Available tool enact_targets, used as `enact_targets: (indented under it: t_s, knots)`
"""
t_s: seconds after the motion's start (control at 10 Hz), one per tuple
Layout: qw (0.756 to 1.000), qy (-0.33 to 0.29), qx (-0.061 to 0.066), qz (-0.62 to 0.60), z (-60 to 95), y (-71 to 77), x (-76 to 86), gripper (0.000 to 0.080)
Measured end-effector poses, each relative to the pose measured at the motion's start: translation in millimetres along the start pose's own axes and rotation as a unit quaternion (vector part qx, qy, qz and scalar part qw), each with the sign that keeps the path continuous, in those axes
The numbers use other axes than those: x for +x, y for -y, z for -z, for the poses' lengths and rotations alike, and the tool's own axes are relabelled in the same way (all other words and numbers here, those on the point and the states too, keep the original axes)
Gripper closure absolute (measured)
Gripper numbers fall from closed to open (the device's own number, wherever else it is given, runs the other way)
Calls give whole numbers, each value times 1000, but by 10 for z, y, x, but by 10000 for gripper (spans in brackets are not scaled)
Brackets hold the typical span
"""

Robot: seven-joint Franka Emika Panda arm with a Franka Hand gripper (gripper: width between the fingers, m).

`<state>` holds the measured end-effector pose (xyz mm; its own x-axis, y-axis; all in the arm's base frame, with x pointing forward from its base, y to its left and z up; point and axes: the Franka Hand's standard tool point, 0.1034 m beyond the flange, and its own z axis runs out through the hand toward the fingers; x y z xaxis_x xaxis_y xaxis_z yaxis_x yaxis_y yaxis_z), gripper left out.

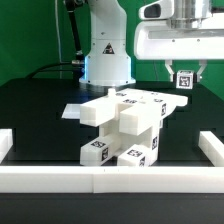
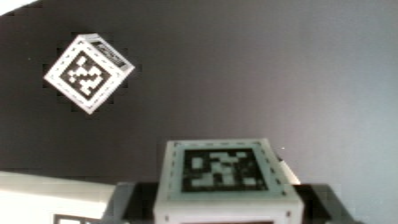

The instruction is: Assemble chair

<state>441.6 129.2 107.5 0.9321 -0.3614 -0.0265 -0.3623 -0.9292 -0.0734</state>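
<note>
Robot tool (image 1: 184, 71) raised near part-built chair (image 1: 124, 128)
At two o'clock, the tool pinches a small tagged block (image 1: 183, 79) (jaws partway closed).

- A chunky white plastic chair (image 1: 125, 125) with black-and-white square tags sits on the black table (image 1: 40, 100).
- Up on the exterior view's right, the white gripper (image 1: 184, 83) holds a small white tagged block (image 1: 184, 77).

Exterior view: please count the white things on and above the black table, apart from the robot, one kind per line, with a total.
Partly joined white plastic chair with square tags: 1
Small white tagged block held between the fingers: 1
Long low white border rails, one per visible side: 3
Thin flat white sheet behind the chair: 1
Total: 6
</note>
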Motion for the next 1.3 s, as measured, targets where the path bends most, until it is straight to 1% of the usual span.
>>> enact_targets:
  t_s: [0.1, 0.2, 0.3, 0.4, 0.5, 0.7, 1.0, 1.1, 1.2, 1.3]
  knots:
    - [1000, -1, 0, 0, 6, -9, 17, 520]
    - [1000, -3, 3, 28, 72, -49, 181, 520]
    - [999, -8, 7, 36, 179, -71, 405, 520]
    - [999, -17, 9, 43, 234, -86, 563, 520]
    - [999, -21, 10, 47, 271, -101, 671, 520]
    - [999, -21, 10, 47, 252, -102, 653, 520]
    - [998, -21, 9, 50, 247, -117, 672, 520]
    - [997, -28, 7, 76, 267, -164, 826, 520]
    - [995, -36, 5, 91, 295, -210, 1039, 520]
    - [994, -40, 2, 101, 301, -247, 1192, 520]
